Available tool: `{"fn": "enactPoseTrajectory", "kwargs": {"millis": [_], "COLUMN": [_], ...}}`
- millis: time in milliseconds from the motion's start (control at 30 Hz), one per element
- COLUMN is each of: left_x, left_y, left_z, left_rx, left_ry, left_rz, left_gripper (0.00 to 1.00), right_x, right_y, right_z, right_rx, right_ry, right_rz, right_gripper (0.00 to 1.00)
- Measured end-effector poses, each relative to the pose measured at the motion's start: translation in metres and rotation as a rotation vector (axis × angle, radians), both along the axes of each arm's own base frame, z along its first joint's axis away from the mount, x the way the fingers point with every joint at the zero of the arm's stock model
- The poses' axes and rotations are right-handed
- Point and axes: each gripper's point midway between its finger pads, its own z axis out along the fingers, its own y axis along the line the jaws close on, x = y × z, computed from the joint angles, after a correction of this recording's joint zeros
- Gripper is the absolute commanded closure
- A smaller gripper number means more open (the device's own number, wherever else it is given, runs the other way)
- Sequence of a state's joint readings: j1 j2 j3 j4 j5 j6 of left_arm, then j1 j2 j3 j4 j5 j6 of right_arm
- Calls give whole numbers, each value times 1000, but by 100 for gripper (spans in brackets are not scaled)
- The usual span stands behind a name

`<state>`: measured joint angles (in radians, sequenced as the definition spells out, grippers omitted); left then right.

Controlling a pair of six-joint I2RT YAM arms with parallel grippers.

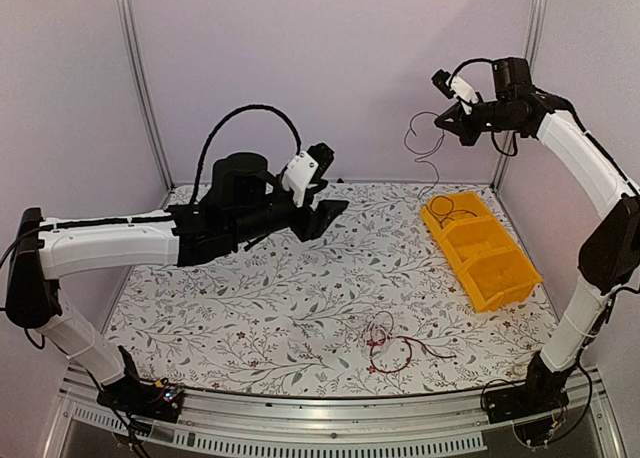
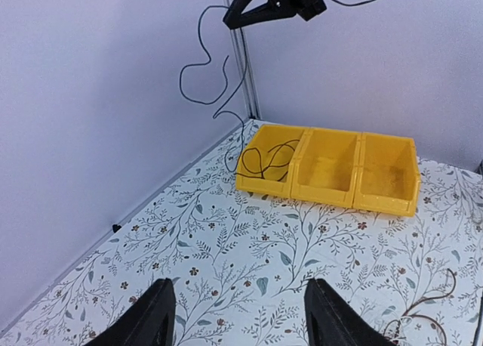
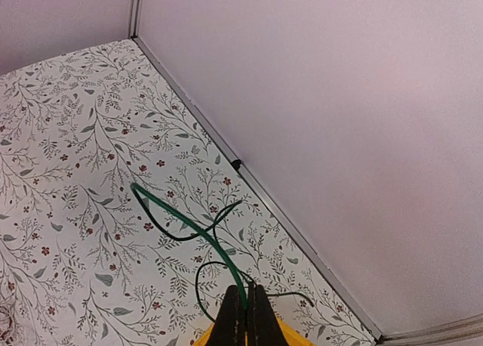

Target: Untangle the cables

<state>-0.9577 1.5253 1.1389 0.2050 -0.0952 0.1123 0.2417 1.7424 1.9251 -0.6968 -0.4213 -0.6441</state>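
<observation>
A thin dark cable [image 1: 428, 148] hangs from my right gripper [image 1: 445, 121], which is raised high at the back right and shut on it. In the right wrist view the cable [image 3: 189, 223] looks green near the shut gripper [image 3: 247, 310]. Its lower end coils in the far compartment of the yellow bin [image 1: 497, 270]; the left wrist view shows that coil [image 2: 264, 159]. A small tangle of red, black and white cables [image 1: 388, 343] lies on the table near the front. My left gripper [image 1: 328, 216] hovers over the table's back middle, open, its fingertips [image 2: 155, 316] wide apart with nothing between them.
The yellow bin [image 2: 330, 196] has three compartments and stands at the right, along the wall. The floral table cover [image 1: 270, 298] is walled on the left, back and right. A loop of the tangle [image 2: 441, 295] shows at the left wrist view's lower right.
</observation>
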Motion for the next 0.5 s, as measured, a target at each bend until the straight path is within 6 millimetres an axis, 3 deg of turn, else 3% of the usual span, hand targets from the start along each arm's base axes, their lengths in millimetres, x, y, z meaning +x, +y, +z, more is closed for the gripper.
{"fn": "enactPoseTrajectory", "kwargs": {"millis": [133, 500], "left_x": [1, 3], "left_y": [1, 2], "left_z": [0, -1], "left_rx": [1, 10], "left_ry": [-2, -8], "left_rz": [7, 20], "left_gripper": [40, 39], "right_x": [13, 48], "right_y": [-30, -104], "right_z": [3, -32], "right_rx": [-13, -34], "right_ry": [-20, 46], "right_rz": [-56, -197], "right_gripper": [100, 100]}}
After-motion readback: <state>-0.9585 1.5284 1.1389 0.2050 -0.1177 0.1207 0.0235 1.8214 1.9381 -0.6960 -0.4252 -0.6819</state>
